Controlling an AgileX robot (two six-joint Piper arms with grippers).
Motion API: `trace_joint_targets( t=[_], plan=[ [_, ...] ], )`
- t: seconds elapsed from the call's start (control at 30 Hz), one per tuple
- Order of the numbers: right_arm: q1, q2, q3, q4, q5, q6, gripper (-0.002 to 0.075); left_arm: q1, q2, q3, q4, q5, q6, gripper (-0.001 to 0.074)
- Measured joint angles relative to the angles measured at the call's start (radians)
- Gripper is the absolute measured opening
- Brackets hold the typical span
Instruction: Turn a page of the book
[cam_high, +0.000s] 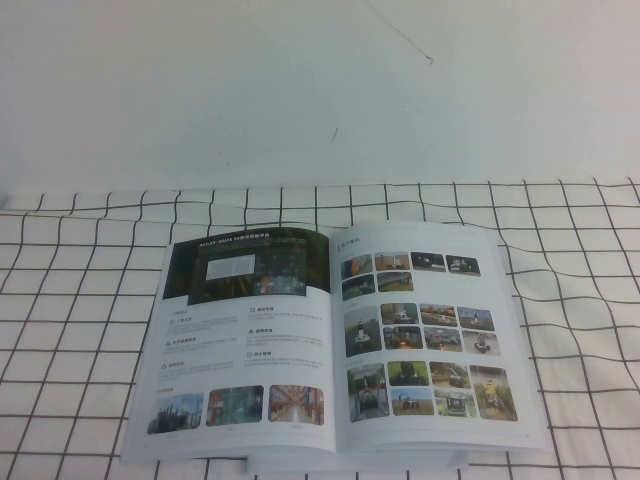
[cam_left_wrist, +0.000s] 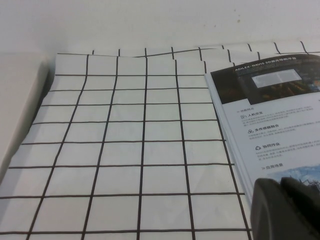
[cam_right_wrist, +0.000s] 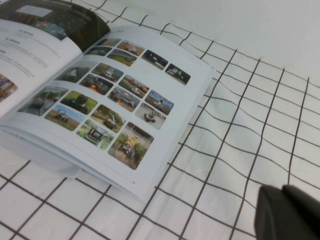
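The book (cam_high: 335, 455) lies open and flat on the checked cloth. The page (cam_high: 240, 340) lies on the book's left side, its dark-banner face with small photos up; it also shows in the left wrist view (cam_left_wrist: 272, 125) and the right wrist view (cam_right_wrist: 35, 45). The right-hand leaf (cam_right_wrist: 125, 100) carries a full grid of colour photos. My left gripper (cam_left_wrist: 281, 184) is shut and empty, held above the table, short of the book. My right gripper (cam_right_wrist: 281, 191) is shut and empty over the cloth, to the right of the book. Neither gripper shows in the high view.
A white cloth with a black grid (cam_high: 580, 330) covers the table, wrinkled to the right of the book. A plain white wall (cam_high: 320, 90) stands behind. The cloth's left border and bare tabletop (cam_left_wrist: 15, 110) show in the left wrist view.
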Motion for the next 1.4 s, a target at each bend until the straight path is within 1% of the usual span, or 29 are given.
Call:
trace_joint_targets(
  t=[1.2, 1.3, 1.4],
  plan=[
    [0.000, -0.005, 0.001, -0.007, 0.000, -0.004, 0.0000, 0.000, 0.000, -0.003, -0.016, 0.021, 0.005, -0.0003],
    [-0.005, -0.040, 0.029, -0.063, -0.039, -0.019, 0.0000, 0.000, 0.000, -0.003, -0.016, 0.021, 0.005, -0.0003],
    [-0.037, -0.122, 0.113, -0.099, -0.143, -0.023, 0.0000, 0.000, -0.001, -0.003, -0.016, 0.021, 0.005, -0.0003]
  ],
)
